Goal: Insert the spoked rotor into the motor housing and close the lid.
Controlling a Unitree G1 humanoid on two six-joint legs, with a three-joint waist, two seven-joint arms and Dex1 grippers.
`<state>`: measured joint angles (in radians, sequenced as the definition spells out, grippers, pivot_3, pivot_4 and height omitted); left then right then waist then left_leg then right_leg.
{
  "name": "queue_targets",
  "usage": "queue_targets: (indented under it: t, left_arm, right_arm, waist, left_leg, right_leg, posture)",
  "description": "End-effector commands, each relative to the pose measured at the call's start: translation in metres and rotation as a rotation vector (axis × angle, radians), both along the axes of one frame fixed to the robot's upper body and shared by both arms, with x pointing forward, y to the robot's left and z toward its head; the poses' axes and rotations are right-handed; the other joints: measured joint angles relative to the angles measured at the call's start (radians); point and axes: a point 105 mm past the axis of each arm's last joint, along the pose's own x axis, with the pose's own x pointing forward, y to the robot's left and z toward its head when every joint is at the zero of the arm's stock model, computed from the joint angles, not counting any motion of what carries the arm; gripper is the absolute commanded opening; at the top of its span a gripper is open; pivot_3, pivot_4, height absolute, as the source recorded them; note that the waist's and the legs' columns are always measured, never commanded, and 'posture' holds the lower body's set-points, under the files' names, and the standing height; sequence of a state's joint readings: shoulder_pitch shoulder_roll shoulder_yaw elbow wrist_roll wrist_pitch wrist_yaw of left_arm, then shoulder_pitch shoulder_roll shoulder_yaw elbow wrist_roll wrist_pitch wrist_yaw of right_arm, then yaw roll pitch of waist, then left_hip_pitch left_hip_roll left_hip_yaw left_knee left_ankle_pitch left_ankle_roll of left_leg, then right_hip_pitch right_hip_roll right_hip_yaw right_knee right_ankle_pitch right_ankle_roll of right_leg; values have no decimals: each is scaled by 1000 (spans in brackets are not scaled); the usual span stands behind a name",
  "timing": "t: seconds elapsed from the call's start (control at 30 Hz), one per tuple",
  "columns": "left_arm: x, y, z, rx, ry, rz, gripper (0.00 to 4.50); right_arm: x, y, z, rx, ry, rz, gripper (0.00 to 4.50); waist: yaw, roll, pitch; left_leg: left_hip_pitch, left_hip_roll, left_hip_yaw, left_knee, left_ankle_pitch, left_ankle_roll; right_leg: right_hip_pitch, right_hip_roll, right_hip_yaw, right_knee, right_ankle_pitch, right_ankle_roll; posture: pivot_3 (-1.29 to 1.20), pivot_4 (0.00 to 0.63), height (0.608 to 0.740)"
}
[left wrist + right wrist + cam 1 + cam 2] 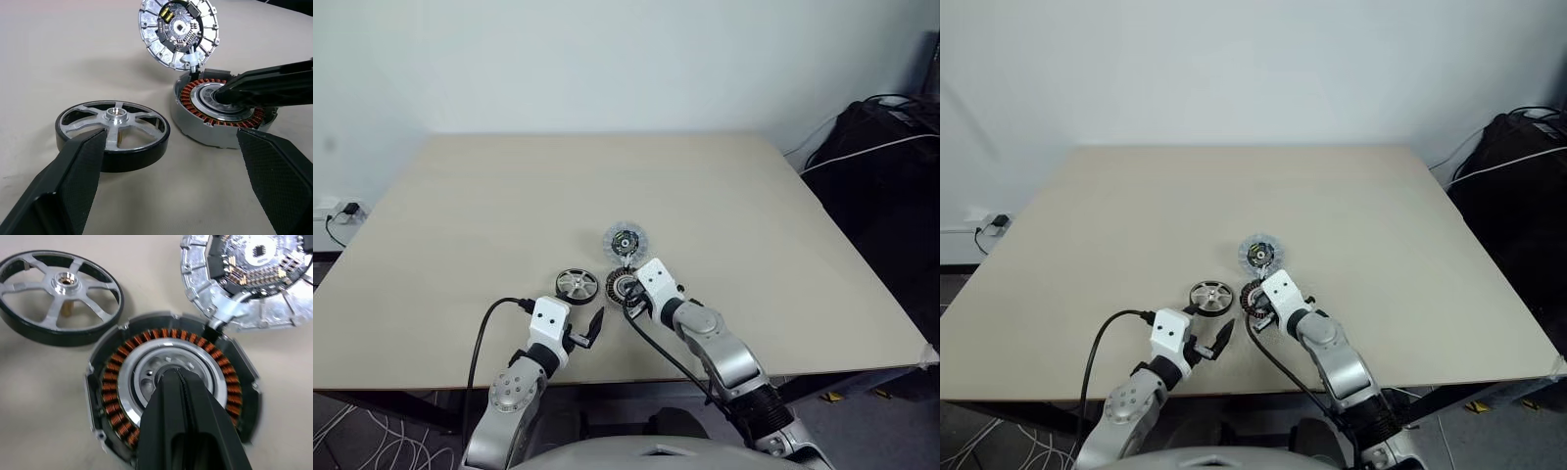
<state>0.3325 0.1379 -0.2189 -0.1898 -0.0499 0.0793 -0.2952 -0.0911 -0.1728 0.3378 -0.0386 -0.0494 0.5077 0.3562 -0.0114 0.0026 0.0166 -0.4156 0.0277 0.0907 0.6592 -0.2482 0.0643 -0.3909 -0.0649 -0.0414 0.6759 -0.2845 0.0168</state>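
Spoked rotor [113, 128]: lies flat near the worktop's [460, 215] front edge, just beside the motor housing; looks like rigid metal with a smooth black rim, probably fairly heavy and slippery; best taken across the rim.
Motor housing [171, 396]: open cup, copper windings around a silver centre, no rotor inside.
Lid [178, 30]: propped up at the housing's far side.
Left gripper [584, 332]: spread wide, empty, facing the rotor.
Right gripper [176, 377]: clenched, tip in the housing's centre.
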Motion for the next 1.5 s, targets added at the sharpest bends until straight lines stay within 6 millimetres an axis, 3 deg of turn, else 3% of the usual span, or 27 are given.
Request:
queue_targets:
  t: [0.03, 0.13, 0.27, 0.5, 0.83, 1.2, 1.5]
  left_arm:
    - [3, -5, 7, -23, -35, -17, 4500]
    - [3, -6, 6, -24, -33, -22, 4500]
    - [4, -6, 5, -25, -33, -25, 4500]
    - [3, -5, 4, -26, -34, -17, 4500]
    - [3, -5, 6, -28, -39, -12, 4500]
    - [2, -6, 9, -32, -40, -13, 4500]
    - [2, -8, 11, -35, -40, -16, 4500]
  right_arm:
    - [3, -1, 16, 44, -46, -5, 23]
    - [2, 12, 33, 117, -86, 39, 23]
    - [3, 20, 38, 137, -96, 56, 23]
    - [10, 23, 31, 135, -80, 46, 23]
    - [13, 13, -6, 59, 20, 16, 23]
    - [15, 18, 32, 146, -92, 30, 23]
    - [15, 13, 9, 97, -26, 11, 23]
  waist:
    - [-1, 0, 0]
    - [-2, 0, 0]
    - [-2, 0, 0]
    - [-1, 0, 0]
    - [-3, 0, 0]
    - [-3, 1, 0]
    - [-3, 1, 0]
  left_leg:
    - [0, 0, 0, 0, 0, 0]
    - [0, 0, 0, 0, 0, 0]
    - [0, 0, 0, -1, 0, 0]
    - [0, 0, 0, 0, 0, 0]
    - [0, 0, 0, -1, 0, 0]
    - [-1, 0, 0, -1, 0, 0]
    - [-1, 0, 0, -1, 0, 0]
  right_leg:
    - [0, 0, 0, 0, 0, 0]
    - [0, 0, 0, 0, 0, 0]
    - [-1, 0, 0, 0, 0, 0]
    - [0, 0, 0, 0, 0, 0]
    - [-1, 0, 0, 0, 0, 0]
    - [-2, -1, 0, 0, 0, 0]
    - [-2, -1, 0, 0, 0, -1]
  posture:
    - [0, 0, 740]
    - [0, 0, 740]
    - [0, 0, 740]
    - [0, 0, 740]
    - [0, 0, 740]
    - [0, 0, 740]
    - [0, 0, 740]
